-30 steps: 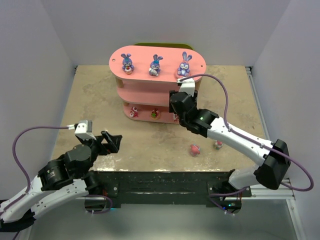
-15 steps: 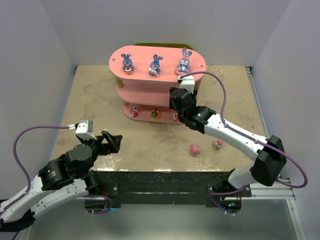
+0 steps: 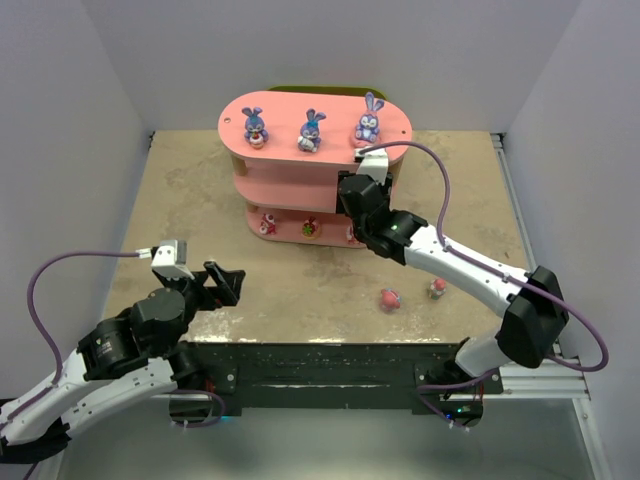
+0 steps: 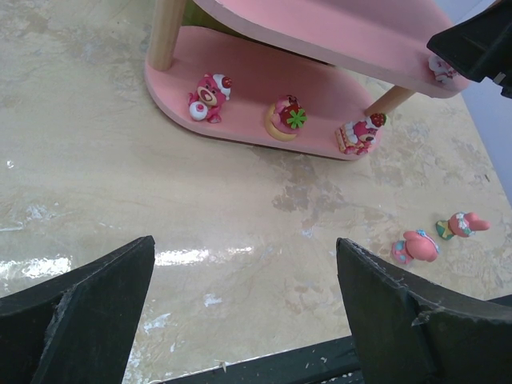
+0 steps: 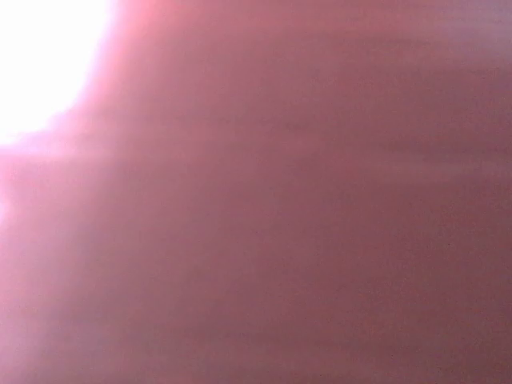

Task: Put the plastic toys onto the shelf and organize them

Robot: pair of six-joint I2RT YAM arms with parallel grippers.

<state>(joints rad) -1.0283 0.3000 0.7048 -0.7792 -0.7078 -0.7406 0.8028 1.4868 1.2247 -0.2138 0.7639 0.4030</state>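
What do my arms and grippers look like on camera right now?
Both arms have white shells and black joints: left arm, right arm. A purple cable loops off each. A white camera box tops the left wrist. The left gripper has broad black wedge fingers.

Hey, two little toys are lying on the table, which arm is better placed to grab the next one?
Probably the right. The round pink toy and the eared toy both lie on its side, just beside the right arm; the open left gripper is farther off.
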